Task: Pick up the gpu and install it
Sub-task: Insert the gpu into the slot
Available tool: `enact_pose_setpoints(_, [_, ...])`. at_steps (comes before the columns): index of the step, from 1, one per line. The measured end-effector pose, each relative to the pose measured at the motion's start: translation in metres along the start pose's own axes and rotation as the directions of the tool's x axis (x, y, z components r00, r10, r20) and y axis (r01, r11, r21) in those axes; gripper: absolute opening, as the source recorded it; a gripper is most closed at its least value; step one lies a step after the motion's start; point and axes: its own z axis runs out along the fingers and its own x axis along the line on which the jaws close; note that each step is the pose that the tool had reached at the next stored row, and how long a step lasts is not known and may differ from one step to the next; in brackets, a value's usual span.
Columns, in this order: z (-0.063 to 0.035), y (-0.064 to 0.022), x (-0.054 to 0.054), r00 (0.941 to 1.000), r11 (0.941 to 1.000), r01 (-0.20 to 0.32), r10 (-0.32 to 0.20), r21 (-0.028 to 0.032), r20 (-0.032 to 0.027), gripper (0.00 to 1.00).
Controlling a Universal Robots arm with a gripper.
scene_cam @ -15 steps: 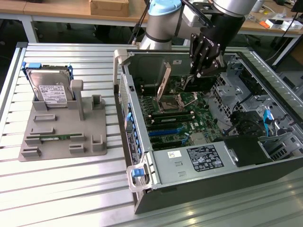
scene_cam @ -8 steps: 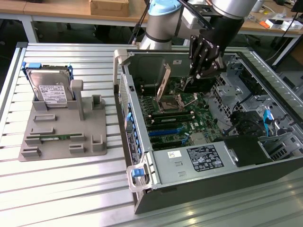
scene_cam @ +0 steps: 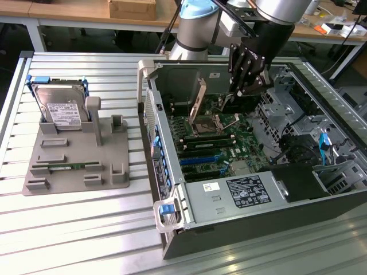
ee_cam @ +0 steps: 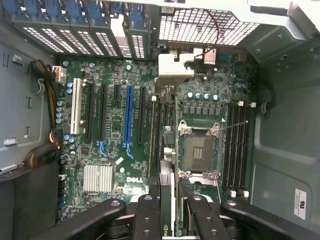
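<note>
My gripper (scene_cam: 248, 85) hangs inside the open computer case (scene_cam: 172, 189), above the far end of the green motherboard (scene_cam: 229, 152). Its fingers (ee_cam: 146, 215) are shut on the gpu (ee_cam: 167, 197), a thin card that the wrist view sees edge-on between them. In the exterior view the gpu (scene_cam: 239, 103) shows as a dark slab just below the fingertips, clear of the board. Seen from the wrist, my gripper (ee_cam: 172, 212) and the card sit beside the bare CPU socket (ee_cam: 198, 147), with the long blue expansion slot (ee_cam: 128, 115) off to one side.
On the exterior view's left a grey holder (scene_cam: 74, 154) carries a silver hard drive (scene_cam: 59, 109) and a narrow green memory stick (scene_cam: 63, 167). Drive cages and cables (scene_cam: 298, 143) fill the case's right side. A power supply (scene_cam: 246, 192) sits at its near end.
</note>
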Motion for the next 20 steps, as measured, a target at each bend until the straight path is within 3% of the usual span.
enact_pose_setpoints(20, [0.0101, -0.0005, 0.0003, 1.0, 1.0, 0.0, 0.0, 0.0, 0.0, 0.26])
